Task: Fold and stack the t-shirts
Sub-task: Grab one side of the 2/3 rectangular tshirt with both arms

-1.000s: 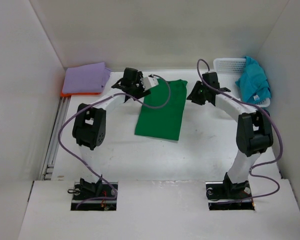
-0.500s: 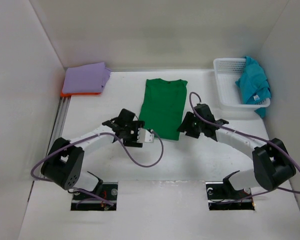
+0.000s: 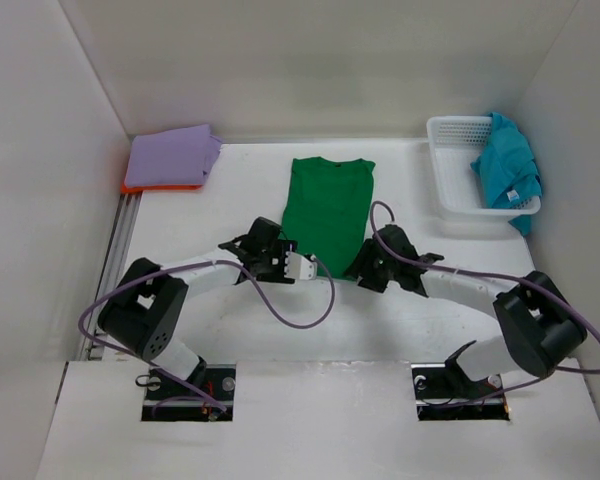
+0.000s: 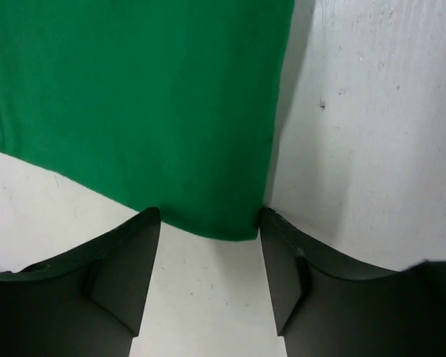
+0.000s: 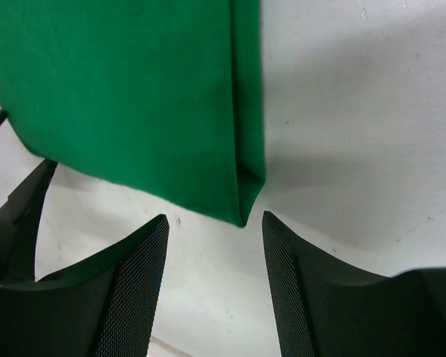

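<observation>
Left tool point(image 4: 209, 271) and right tool point(image 5: 214, 279) both stand open, low over the worktop point(image 3: 380, 322). Each straddles one near hem corner of the green t-shirt point(image 3: 325, 205), which lies flat mid-worktop. In the far left corner, the lavender t-shirt point(image 3: 172, 155) sits on the orange t-shirt point(image 3: 160, 187). In the far right corner, the teal t-shirt point(image 3: 505, 165) drapes over the white basket point(image 3: 448, 170).

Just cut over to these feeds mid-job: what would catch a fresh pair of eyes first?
The green t-shirt lies narrow-folded mid-table, with the left gripper and right gripper open at its two near hem corners. At the far left, the lavender t-shirt sits folded on the orange t-shirt; at the far right, the teal t-shirt drapes over the white basket.
</observation>
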